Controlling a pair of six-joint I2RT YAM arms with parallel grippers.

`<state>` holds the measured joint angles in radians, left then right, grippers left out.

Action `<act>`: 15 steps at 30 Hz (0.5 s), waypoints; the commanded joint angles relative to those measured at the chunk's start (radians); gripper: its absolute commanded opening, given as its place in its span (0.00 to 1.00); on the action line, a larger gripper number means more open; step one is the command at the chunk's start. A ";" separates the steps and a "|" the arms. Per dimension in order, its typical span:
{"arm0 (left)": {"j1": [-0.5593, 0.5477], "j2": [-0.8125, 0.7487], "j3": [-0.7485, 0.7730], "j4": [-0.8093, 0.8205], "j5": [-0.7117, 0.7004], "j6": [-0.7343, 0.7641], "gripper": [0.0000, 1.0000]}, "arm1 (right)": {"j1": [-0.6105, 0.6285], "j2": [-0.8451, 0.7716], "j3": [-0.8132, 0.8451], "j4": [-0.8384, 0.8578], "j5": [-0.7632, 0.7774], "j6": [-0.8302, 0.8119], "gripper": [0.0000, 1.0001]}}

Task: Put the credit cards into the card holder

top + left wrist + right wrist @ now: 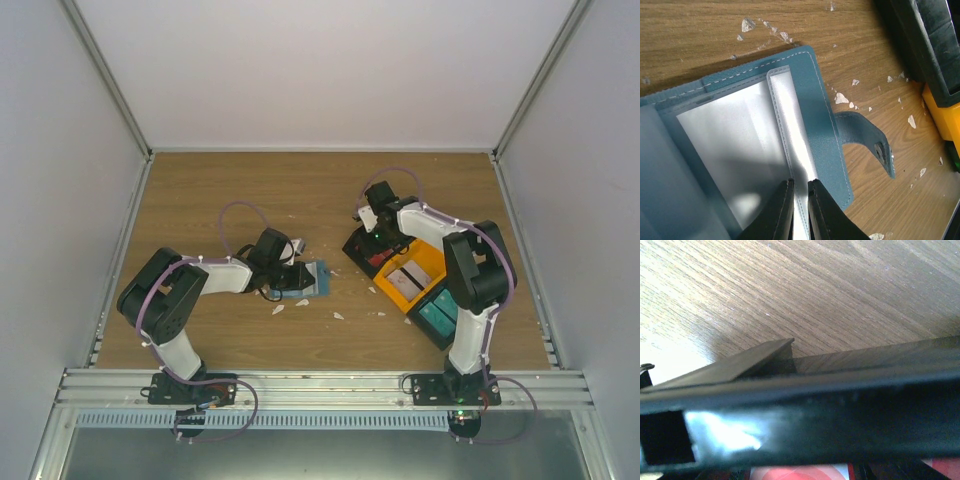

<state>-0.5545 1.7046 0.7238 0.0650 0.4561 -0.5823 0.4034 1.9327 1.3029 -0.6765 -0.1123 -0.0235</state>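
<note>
Credit cards point(405, 279): white rectangles lying flat in the orange bin point(432, 262) on the right side, long axis roughly along the bin's diagonal. In the right wrist view a red-and-white card face shows at the bottom edge, below the black bin point(840, 430) wall; that view doesn't show which bin it lies in.

Card holder point(312, 278): open flat on the table point(250, 190), mid-left and a little apart from the bins, with its strap point(867, 142) flopped out toward them.

Key relation: the cards are on the right arm's side. The right gripper point(375, 228) hangs over the black bin, and the orange bin is next door on the near side, so the right arm is far nearer the cards. Cards then have to travel left to the holder.

Right gripper: its fingers don't show in its own camera and are too small from above, so I can't tell whether it's empty, though it's about half open.

Left gripper point(800, 184): narrow, not yet closed on the clear pocket leaf point(790, 115) of the card holder, probably to hold a slot open.
</note>
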 commanded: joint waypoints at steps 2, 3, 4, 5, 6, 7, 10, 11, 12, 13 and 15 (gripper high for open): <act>0.002 0.029 -0.004 -0.021 -0.022 0.025 0.13 | -0.008 0.023 0.019 -0.019 -0.019 -0.018 0.51; 0.002 0.030 -0.004 -0.021 -0.021 0.025 0.13 | -0.007 0.016 0.018 -0.022 -0.021 -0.013 0.51; 0.003 0.031 -0.004 -0.021 -0.022 0.024 0.13 | -0.007 0.006 0.016 -0.023 -0.024 -0.009 0.51; 0.004 0.032 -0.005 -0.021 -0.021 0.024 0.13 | -0.006 -0.004 0.012 -0.022 -0.033 -0.007 0.50; 0.004 0.033 -0.004 -0.021 -0.022 0.022 0.13 | -0.007 -0.014 0.007 -0.020 -0.045 -0.006 0.50; 0.005 0.035 -0.004 -0.021 -0.021 0.021 0.13 | -0.007 -0.025 0.000 -0.016 -0.050 -0.001 0.49; 0.008 0.035 -0.004 -0.018 -0.021 0.017 0.13 | -0.007 -0.058 -0.022 0.000 -0.075 0.013 0.48; 0.008 0.035 -0.006 -0.018 -0.020 0.017 0.13 | -0.007 -0.062 -0.027 0.004 -0.088 0.014 0.48; 0.009 0.037 -0.006 -0.017 -0.019 0.016 0.13 | -0.008 -0.069 -0.031 0.007 -0.097 0.017 0.48; 0.011 0.038 -0.006 -0.017 -0.018 0.017 0.13 | -0.007 -0.074 -0.036 0.011 -0.102 0.018 0.48; 0.011 0.039 -0.005 -0.017 -0.016 0.018 0.13 | -0.008 -0.083 -0.043 0.011 -0.109 0.019 0.47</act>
<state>-0.5491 1.7084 0.7238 0.0681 0.4652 -0.5823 0.4023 1.8957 1.2797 -0.6743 -0.1692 -0.0196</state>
